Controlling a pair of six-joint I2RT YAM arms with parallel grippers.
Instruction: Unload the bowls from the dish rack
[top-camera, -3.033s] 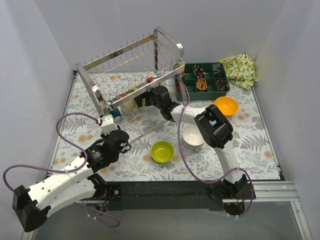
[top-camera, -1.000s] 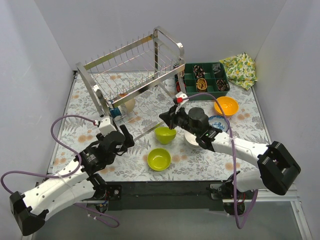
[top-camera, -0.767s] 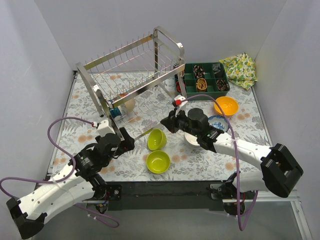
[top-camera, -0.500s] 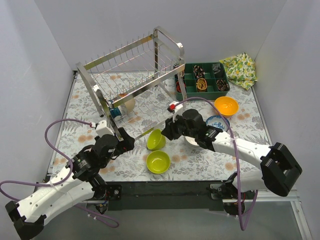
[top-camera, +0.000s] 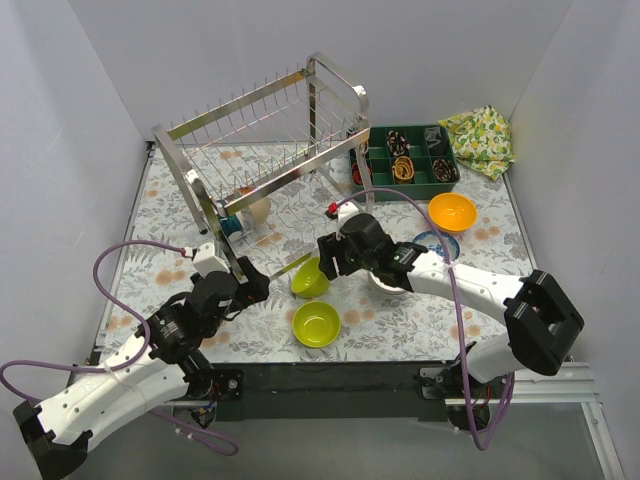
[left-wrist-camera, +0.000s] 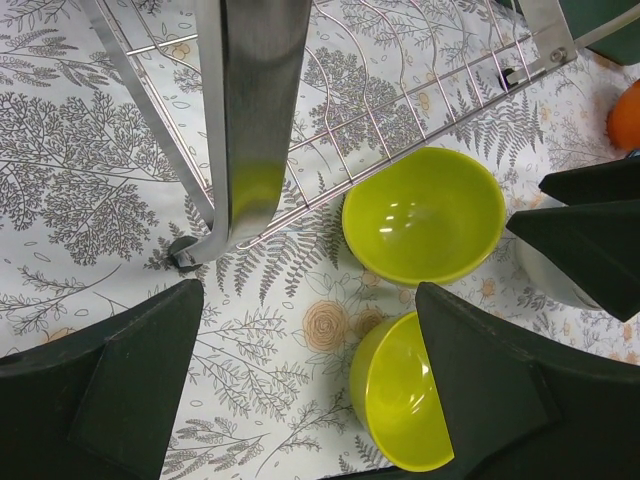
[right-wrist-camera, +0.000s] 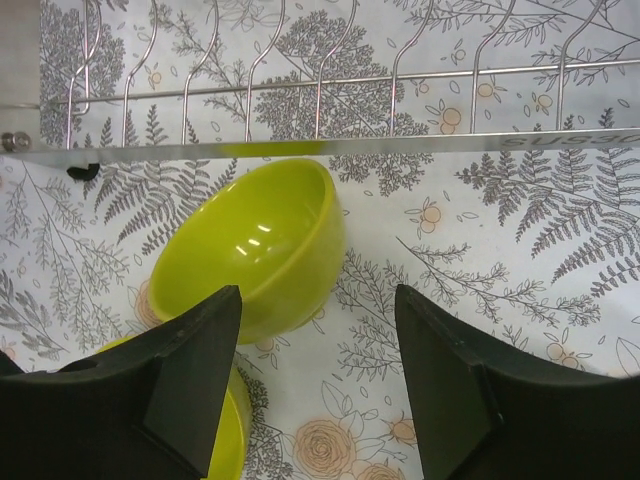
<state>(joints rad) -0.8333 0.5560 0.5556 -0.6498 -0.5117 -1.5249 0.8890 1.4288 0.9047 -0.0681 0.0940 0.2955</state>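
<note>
The steel dish rack (top-camera: 262, 140) stands at the back left. A pale tan bowl (top-camera: 258, 211) stands on edge in its lower tier. A lime green bowl (top-camera: 310, 278) (right-wrist-camera: 245, 250) (left-wrist-camera: 425, 213) lies tilted on the table at the rack's front bar. A second lime bowl (top-camera: 316, 323) (left-wrist-camera: 405, 395) sits upright just nearer. My right gripper (top-camera: 327, 262) (right-wrist-camera: 318, 300) is open right behind the tilted bowl, holding nothing. My left gripper (top-camera: 250, 288) (left-wrist-camera: 308, 320) is open over the table by the rack's leg (left-wrist-camera: 250, 120), empty.
A white bowl (top-camera: 385, 280) lies mostly under the right arm. A blue-and-white bowl (top-camera: 440, 243) and an orange bowl (top-camera: 452, 212) sit to its right. A dark green compartment tray (top-camera: 410, 155) and a patterned cloth (top-camera: 480, 135) are at the back right.
My right gripper has opened and let go of the lime bowl, which now rests tilted on the table by the rack. The left arm has barely moved.
</note>
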